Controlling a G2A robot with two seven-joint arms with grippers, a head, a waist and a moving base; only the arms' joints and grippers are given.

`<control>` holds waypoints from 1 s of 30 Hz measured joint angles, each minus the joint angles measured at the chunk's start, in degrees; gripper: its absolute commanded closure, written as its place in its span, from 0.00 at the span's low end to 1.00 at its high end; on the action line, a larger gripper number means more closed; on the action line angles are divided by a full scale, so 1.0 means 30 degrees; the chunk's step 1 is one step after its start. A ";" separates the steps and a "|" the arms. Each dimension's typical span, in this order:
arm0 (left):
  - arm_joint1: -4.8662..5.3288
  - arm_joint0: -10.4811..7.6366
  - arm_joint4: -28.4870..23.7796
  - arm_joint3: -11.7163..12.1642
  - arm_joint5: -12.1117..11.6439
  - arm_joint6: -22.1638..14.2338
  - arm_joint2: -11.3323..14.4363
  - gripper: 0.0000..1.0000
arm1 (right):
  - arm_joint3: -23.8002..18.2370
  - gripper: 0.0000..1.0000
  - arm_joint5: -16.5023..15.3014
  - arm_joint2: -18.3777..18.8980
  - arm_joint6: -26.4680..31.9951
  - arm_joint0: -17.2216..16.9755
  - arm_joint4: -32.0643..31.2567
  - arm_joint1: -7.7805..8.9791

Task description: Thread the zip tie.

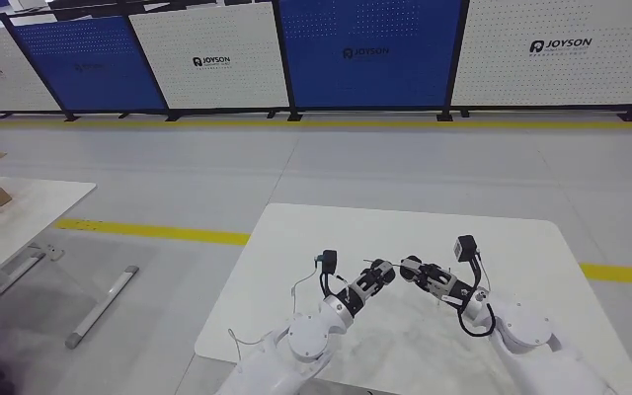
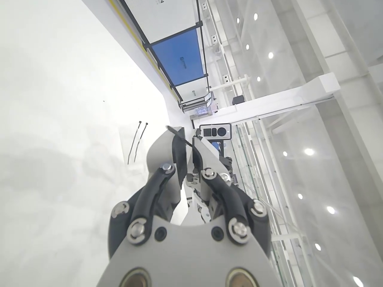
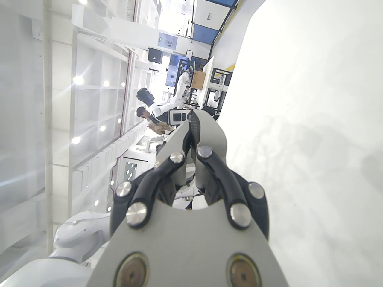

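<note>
Over the middle of the white table (image 1: 494, 247) the two arms meet tip to tip, the left gripper (image 1: 385, 271) just left of the right gripper (image 1: 408, 265). The left gripper's fingers (image 2: 161, 150) are drawn close on the black zip tie (image 2: 179, 135), which crosses slantwise between them, its end sticking out past one fingertip. The right gripper's fingers (image 3: 209, 129) are pressed together. A dark ribbed strip shows in the seam between them, and I cannot tell whether it is tie or pad. Two spare ties (image 2: 134, 144) lie side by side flat on the table, apart from both grippers. Along the far side stand blue and white perforated panels (image 1: 212, 54), each printed with a small logo. A yellow floor line (image 1: 148, 232) runs left of the table.
</note>
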 measured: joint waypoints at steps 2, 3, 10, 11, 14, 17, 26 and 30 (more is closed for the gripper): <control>-0.0018 0.0000 -0.0001 0.0008 -0.0016 -0.0009 -0.0018 1.00 | 0.0000 1.00 0.0000 0.0000 0.0000 0.0000 0.0000 0.0000; -0.0026 0.0000 -0.0001 0.0012 -0.0030 -0.0011 -0.0028 1.00 | 0.0000 1.00 0.0000 0.0000 0.0000 0.0000 0.0000 0.0000; -0.0085 0.0006 0.0054 0.0062 -0.0138 0.0006 -0.0097 1.00 | 0.0000 1.00 0.0000 0.0000 0.0000 0.0000 0.0000 0.0000; -0.0090 0.0012 0.0073 0.0070 -0.0161 -0.0004 -0.0104 1.00 | 0.0000 1.00 0.0000 0.0000 0.0000 0.0000 0.0000 0.0000; -0.0109 0.0037 0.0116 0.0091 -0.0225 -0.0029 -0.0129 0.21 | 0.0000 1.00 0.0000 0.0000 0.0000 0.0000 0.0000 0.0000; -0.0128 0.0063 0.0130 0.0099 -0.0248 -0.0040 -0.0159 0.29 | 0.0000 1.00 0.0000 0.0000 0.0000 0.0000 0.0000 0.0000; -0.0207 0.0054 -0.0008 0.0218 -0.0278 0.0107 -0.0311 0.69 | 0.0000 1.00 0.0000 0.0000 0.0000 0.0000 0.0000 0.0000; -0.0246 0.0037 -0.0033 0.0279 -0.0304 0.0125 -0.0327 0.79 | 0.0000 1.00 0.0000 0.0000 0.0000 0.0000 0.0000 0.0000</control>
